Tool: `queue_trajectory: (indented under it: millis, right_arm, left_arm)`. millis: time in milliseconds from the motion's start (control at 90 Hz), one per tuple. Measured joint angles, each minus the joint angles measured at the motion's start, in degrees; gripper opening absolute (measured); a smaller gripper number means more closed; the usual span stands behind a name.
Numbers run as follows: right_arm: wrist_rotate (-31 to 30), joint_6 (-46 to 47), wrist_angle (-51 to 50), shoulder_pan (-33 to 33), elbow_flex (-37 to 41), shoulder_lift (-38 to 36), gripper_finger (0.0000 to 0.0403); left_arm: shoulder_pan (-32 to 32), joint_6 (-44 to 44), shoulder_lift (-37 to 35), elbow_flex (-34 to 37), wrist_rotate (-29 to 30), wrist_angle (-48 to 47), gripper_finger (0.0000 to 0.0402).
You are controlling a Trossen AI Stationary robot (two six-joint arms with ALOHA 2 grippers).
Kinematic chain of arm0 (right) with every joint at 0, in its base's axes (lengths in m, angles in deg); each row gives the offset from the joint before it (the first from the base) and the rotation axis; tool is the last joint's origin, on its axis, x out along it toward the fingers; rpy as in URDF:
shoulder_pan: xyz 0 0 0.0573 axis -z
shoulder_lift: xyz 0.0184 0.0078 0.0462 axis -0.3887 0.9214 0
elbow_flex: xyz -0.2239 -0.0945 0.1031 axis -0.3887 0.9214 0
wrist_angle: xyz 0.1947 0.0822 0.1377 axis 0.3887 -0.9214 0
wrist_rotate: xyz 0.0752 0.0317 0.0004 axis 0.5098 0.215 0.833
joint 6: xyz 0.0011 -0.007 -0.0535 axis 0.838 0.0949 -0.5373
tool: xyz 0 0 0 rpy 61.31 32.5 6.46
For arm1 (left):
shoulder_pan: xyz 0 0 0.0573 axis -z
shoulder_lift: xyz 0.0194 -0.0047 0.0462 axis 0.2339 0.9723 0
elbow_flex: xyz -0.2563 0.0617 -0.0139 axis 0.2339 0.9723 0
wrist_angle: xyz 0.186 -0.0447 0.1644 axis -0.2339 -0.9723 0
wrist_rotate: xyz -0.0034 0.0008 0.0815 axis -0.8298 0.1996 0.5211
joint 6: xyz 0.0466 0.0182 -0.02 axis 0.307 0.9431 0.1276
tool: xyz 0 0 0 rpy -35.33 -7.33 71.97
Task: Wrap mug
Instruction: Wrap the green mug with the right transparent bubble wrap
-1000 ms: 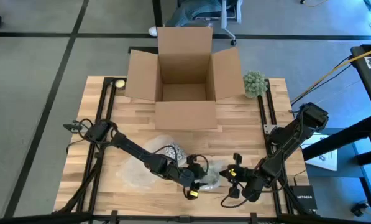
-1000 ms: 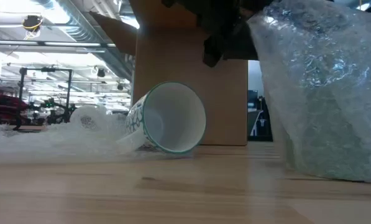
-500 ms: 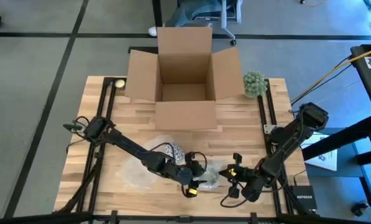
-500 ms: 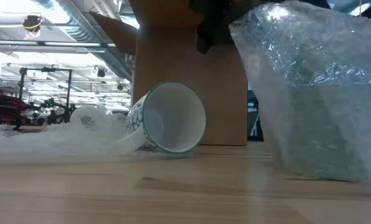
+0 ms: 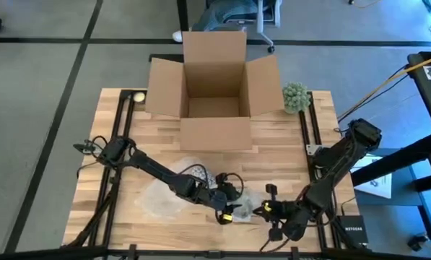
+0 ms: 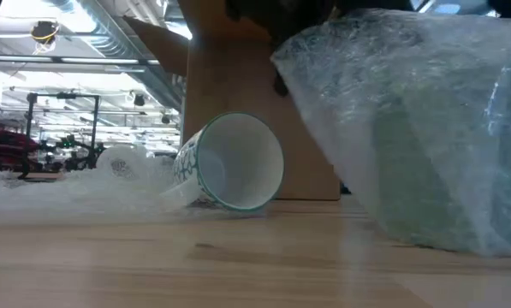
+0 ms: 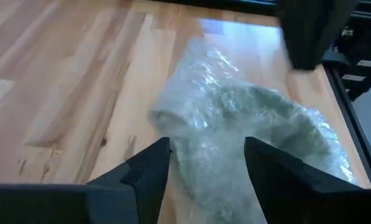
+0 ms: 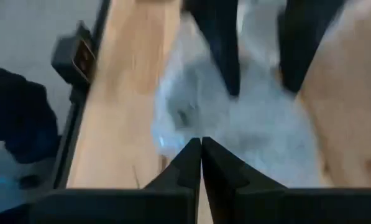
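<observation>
Clear crumpled bubble wrap (image 7: 235,143) resting at the near table edge, ready for folding: right gripper (image 8: 201,163) near it, fingers pressed together; left gripper (image 7: 205,163) spread around it. White green-rimmed ceramic mug (image 6: 229,162) lying sideways, just left.

You see grey floor (image 5: 42,108) around the wooden tabletop (image 5: 273,162), an office chair (image 5: 237,14) beyond its far edge, ceiling lights (image 6: 32,8) overhead.

The pale butcher-block wooden tabletop (image 5: 273,162) carries an open brown cardboard box (image 5: 214,85) at its far edge. Near the front lies a white ceramic mug with a dark pattern (image 5: 198,175) on its side, upon a crumpled sheet of clear bubble wrap (image 5: 161,198). A fuzzy green ball (image 5: 295,96) sits by the box, a small pale ball (image 5: 138,96) at the far left corner.
</observation>
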Motion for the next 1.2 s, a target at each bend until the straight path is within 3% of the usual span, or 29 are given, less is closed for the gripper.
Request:
queue_trajectory:
  millis: [156,378,622,822,1056,1200]
  right_arm:
    - [-0.6,-3.1,0.1,4.2,-0.9,0.4,0.0001]
    - [13.6,-3.4,1.5,10.4,-0.9,4.1,0.0001]
    - [21.4,-3.5,-0.4,12.6,-1.5,5.6,0.0001]
    - [20.6,-5.0,-4.7,13.9,-2.3,5.7,0.0001]
    - [19.3,-2.8,-6.1,16.8,-2.4,8.4,0.0000]
    - [19.3,-2.0,-6.0,17.4,-2.3,8.4,0.0001]
  left_arm:
    - [0.2,-0.5,0.0,0.0,0.0,0.0,0.0192]
    - [0.4,-0.8,0.1,0.0,-0.1,-0.2,0.0192]
    - [1.4,-1.8,-4.0,0.0,-2.3,-1.1,0.0192]
    - [3.8,-2.8,-9.8,-0.2,-1.9,-8.4,0.0192]
    - [7.0,-11.6,-8.1,-0.1,0.4,-22.3,0.0192]
    - [8.0,-13.0,-6.0,0.0,2.9,-21.2,0.0192]
